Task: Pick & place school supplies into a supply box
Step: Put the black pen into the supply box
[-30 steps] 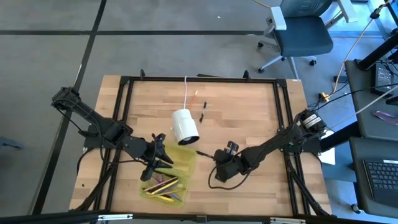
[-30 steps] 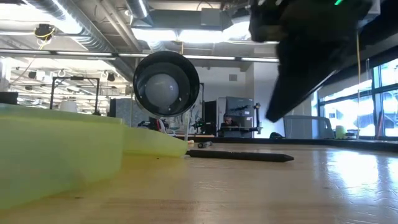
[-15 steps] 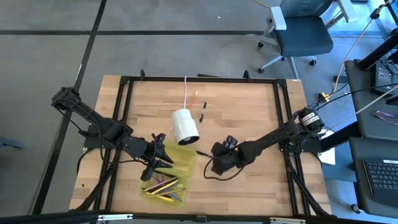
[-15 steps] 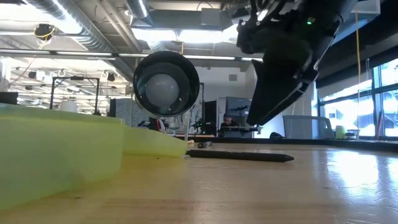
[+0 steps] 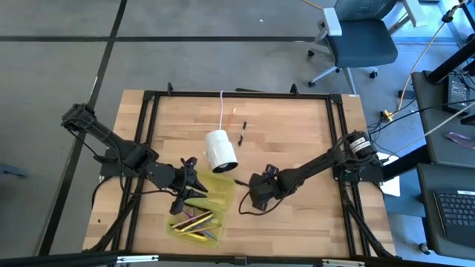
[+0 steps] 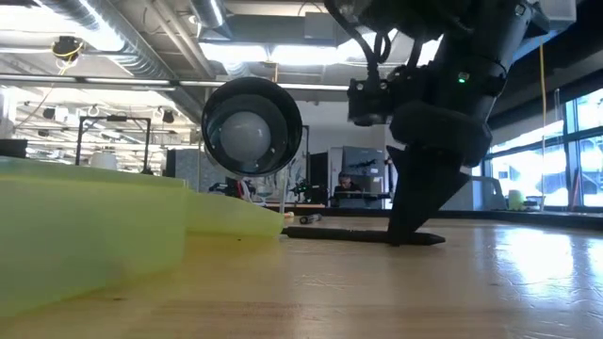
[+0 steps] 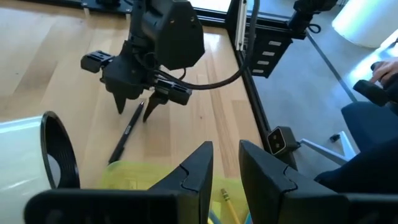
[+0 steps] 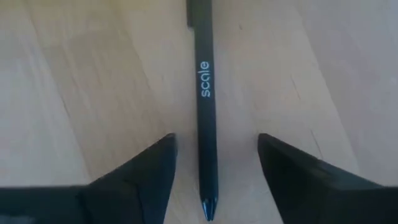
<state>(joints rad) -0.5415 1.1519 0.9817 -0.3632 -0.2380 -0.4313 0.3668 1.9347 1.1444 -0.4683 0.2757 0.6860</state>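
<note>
Over the last second the right gripper (image 5: 247, 199) has swung in toward the middle of the table (image 5: 297, 133) and dropped until its tips sit at the surface, straddling the black pen (image 8: 206, 118) that lies flat on the wood just beside the supply box (image 5: 199, 215). Its jaws stand apart, one on each side of the barrel, not yet touching it. The pen looks light, stiff and smooth — a thin round barrel that would likely roll or skid if only one side meets it first, so an even squeeze across the middle of the barrel, away from the tapered tip, seems the sound place to hold it. White lettering along the barrel reads "scale"; no other writing is legible. The supply box, translucent yellow-green, lies open with several coloured pencils (image 5: 194, 220) inside it. The left gripper (image 5: 194, 191) hangs over the box's far part, jaws nearly together and holding nothing — apparently waiting. A white cylinder (image 5: 220, 150) on a cord lies near the box.
</note>
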